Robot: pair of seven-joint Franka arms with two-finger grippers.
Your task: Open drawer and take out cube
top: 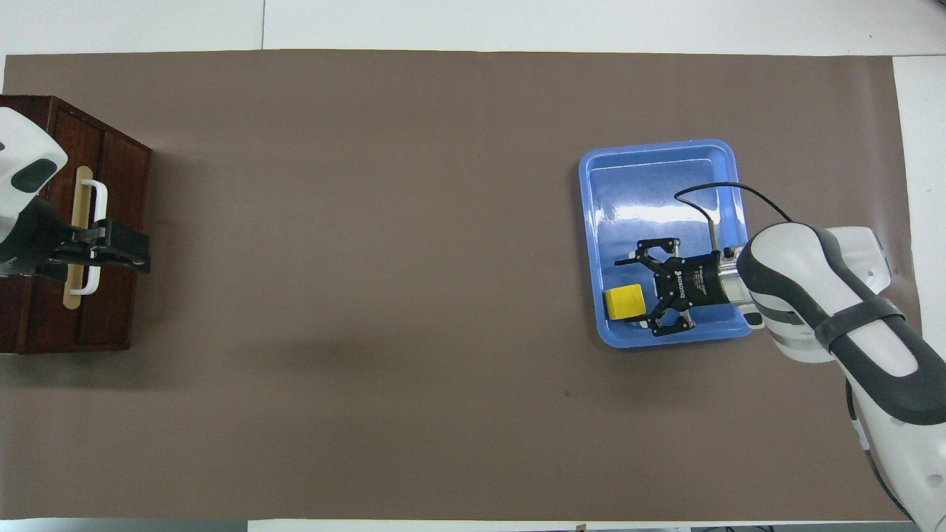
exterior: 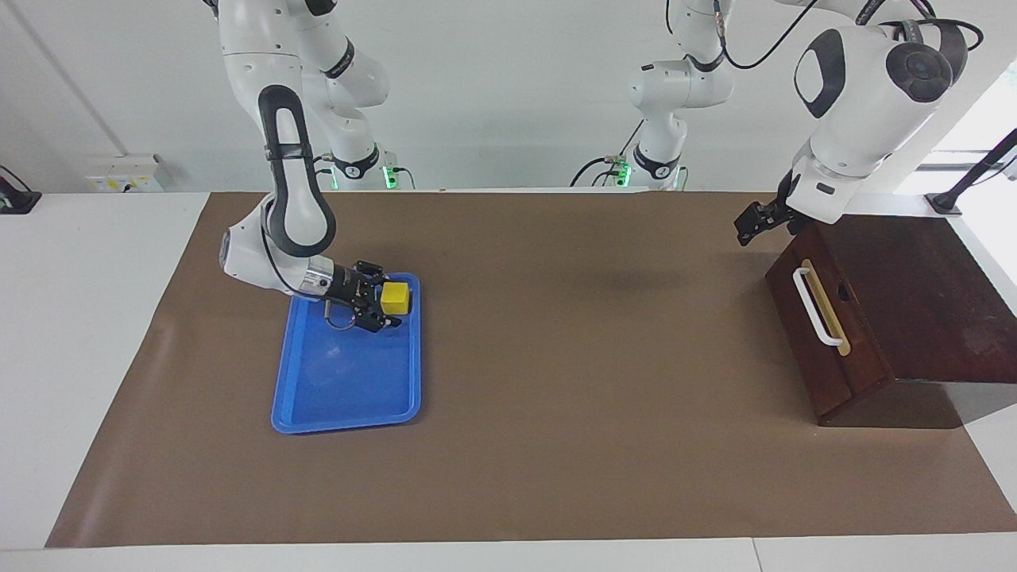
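Observation:
The yellow cube (exterior: 395,298) lies in the blue tray (exterior: 346,423), at the tray's corner nearest the robots, toward the table's middle. My right gripper (exterior: 388,295) is open, low over the tray, with the cube between its spread fingertips. In the overhead view the cube (top: 624,301) sits close to one finger of the right gripper (top: 641,292) in the tray (top: 658,148). The drawer (exterior: 826,349) is shut in its dark wooden box (exterior: 929,294). My left gripper (exterior: 751,224) hovers over the drawer's front; in the overhead view the left gripper (top: 122,251) covers part of the white handle (top: 98,193).
A brown mat (exterior: 572,357) covers the table between the tray and the box. The box stands at the left arm's end of the table and the tray toward the right arm's end. White table shows around the mat.

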